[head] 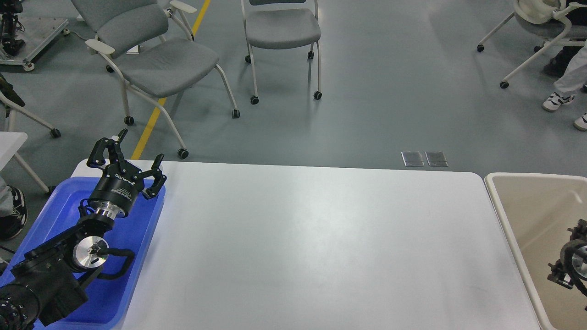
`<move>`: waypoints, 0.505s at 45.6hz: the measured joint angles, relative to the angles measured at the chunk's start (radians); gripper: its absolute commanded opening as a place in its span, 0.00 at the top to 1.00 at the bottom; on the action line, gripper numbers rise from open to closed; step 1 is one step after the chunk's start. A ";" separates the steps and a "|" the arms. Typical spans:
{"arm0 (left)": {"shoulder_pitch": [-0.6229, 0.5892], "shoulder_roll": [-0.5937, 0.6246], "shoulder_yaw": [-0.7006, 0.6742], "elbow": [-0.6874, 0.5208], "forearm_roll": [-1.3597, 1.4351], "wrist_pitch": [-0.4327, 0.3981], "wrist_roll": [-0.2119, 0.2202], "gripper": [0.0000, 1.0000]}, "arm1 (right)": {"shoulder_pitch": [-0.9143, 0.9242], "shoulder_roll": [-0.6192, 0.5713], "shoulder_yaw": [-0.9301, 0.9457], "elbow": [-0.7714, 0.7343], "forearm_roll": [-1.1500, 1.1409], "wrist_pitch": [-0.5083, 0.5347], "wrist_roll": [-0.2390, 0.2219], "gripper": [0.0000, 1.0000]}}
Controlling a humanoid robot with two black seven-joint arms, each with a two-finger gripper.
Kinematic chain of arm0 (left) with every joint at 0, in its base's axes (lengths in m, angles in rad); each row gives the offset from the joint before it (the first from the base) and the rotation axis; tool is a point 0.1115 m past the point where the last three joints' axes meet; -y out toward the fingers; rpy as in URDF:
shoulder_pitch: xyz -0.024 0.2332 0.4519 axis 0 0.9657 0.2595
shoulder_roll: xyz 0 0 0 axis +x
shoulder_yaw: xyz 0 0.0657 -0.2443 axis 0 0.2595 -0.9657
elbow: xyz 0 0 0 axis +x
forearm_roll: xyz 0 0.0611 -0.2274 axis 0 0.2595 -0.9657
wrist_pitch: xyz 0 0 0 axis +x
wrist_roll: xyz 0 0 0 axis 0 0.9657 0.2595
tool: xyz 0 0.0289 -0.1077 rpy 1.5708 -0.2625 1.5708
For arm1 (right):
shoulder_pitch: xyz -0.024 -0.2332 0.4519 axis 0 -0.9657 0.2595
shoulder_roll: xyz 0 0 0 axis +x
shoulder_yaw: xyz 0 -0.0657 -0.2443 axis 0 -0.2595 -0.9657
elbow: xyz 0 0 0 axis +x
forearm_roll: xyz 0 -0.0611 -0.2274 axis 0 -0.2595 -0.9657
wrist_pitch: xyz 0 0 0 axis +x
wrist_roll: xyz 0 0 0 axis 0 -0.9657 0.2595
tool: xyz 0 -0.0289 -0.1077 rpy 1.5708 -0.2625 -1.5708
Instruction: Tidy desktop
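The desktop point(312, 247) is a wide white tabletop with rounded corners, and its surface is bare. My left gripper point(137, 149) is open and empty, held above the far end of the blue tray point(149, 229) at the desktop's left edge. My right gripper point(573, 256) shows only in part at the right edge, inside the beige bin point(527, 206). It is dark and cut off, so its fingers cannot be told apart. Nothing shows in its grasp.
Grey wheeled chairs point(169, 64) stand on the floor beyond the far edge of the desktop. A person's legs and white shoes point(557, 103) are at the far right. Two metal floor plates point(424, 158) lie just past the table.
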 measured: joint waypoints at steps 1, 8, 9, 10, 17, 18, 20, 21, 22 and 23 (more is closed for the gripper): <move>0.000 0.000 0.000 0.000 0.000 0.000 0.000 0.02 | 0.002 -0.001 0.000 0.000 0.000 0.001 0.000 0.00; 0.000 0.000 0.000 0.000 0.000 0.000 0.000 0.02 | 0.031 -0.011 0.003 0.003 -0.001 0.005 0.004 0.00; 0.000 0.000 0.000 0.000 0.000 0.000 0.000 0.02 | 0.036 -0.012 0.004 0.004 0.000 0.005 0.005 0.00; 0.000 0.000 0.000 0.000 0.000 0.000 0.000 0.02 | 0.042 -0.014 0.005 0.005 0.000 0.006 0.006 0.00; 0.000 0.000 0.000 0.000 0.000 0.000 0.000 0.02 | 0.092 -0.024 0.010 0.025 0.002 0.011 0.030 0.00; 0.000 0.000 0.000 0.000 0.000 0.000 0.000 0.02 | 0.101 -0.028 0.011 0.035 0.002 0.013 0.035 0.00; 0.000 0.000 0.000 0.000 0.000 0.000 0.000 0.02 | 0.115 -0.036 0.013 0.054 0.003 0.014 0.041 0.00; 0.000 0.000 0.000 0.000 0.000 0.000 0.000 0.02 | 0.122 -0.041 0.015 0.068 0.002 0.015 0.043 0.00; 0.000 0.000 0.000 0.000 0.000 0.000 0.000 0.02 | 0.130 -0.048 0.019 0.086 0.003 0.016 0.046 0.00; 0.000 0.000 0.000 0.000 0.000 0.000 0.000 0.02 | 0.136 -0.054 0.024 0.103 0.003 0.018 0.048 0.00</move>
